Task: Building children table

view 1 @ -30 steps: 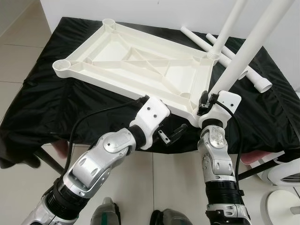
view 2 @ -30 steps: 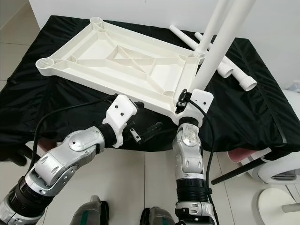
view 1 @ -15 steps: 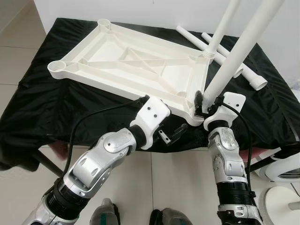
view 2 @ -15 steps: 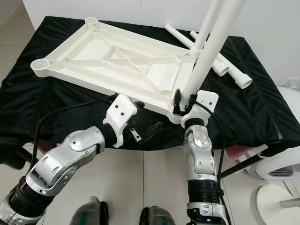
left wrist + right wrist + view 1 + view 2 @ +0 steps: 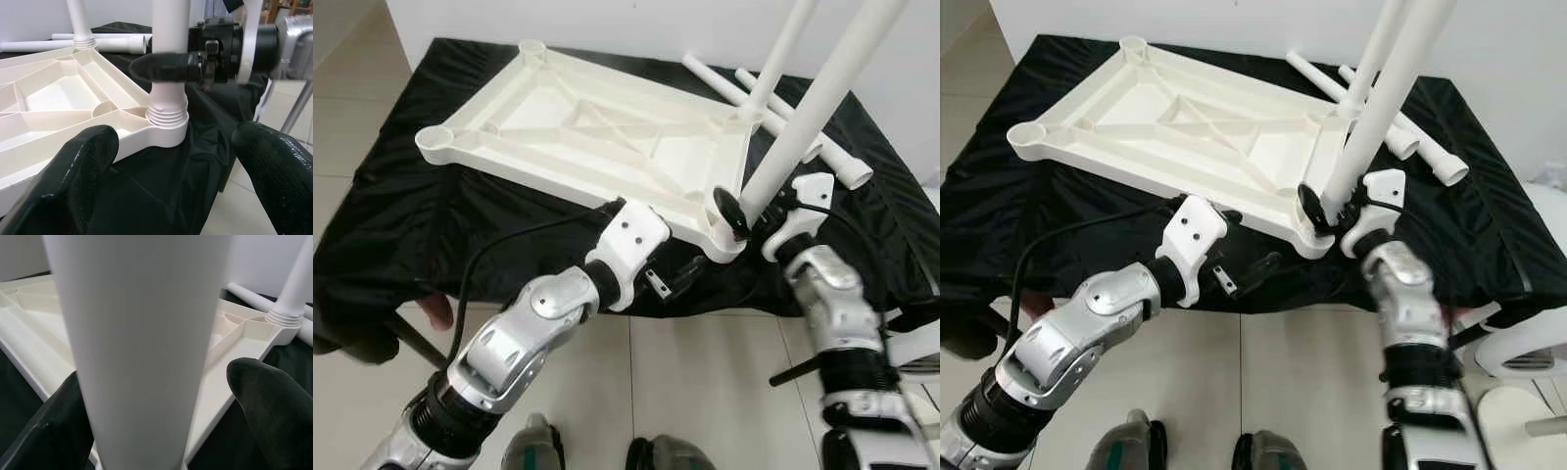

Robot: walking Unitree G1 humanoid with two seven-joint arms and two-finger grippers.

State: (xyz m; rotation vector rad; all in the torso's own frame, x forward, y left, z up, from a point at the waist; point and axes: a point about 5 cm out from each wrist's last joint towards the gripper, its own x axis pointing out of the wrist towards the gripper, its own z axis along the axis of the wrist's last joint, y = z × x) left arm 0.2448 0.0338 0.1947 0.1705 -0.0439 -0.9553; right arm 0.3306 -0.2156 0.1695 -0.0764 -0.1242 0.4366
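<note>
The white table top lies upside down on the black cloth. Two white legs stand upright in its right corners, the far leg and the near leg. My right gripper reaches in from the right, open, around the near leg's base. In the right wrist view one finger lies against this leg and a gap shows at the other finger. My left gripper stays open just below the table's front edge, aimed at that corner socket, holding nothing.
Two loose white legs lie on the cloth behind and to the right of the standing legs. The black-draped table ends at a front edge above tiled floor. A white round base stands on the floor at right.
My right forearm has swung to the right around the near leg's base, so the gripper now reaches it from the side. The left arm has stayed put. The camera shifted slightly.
</note>
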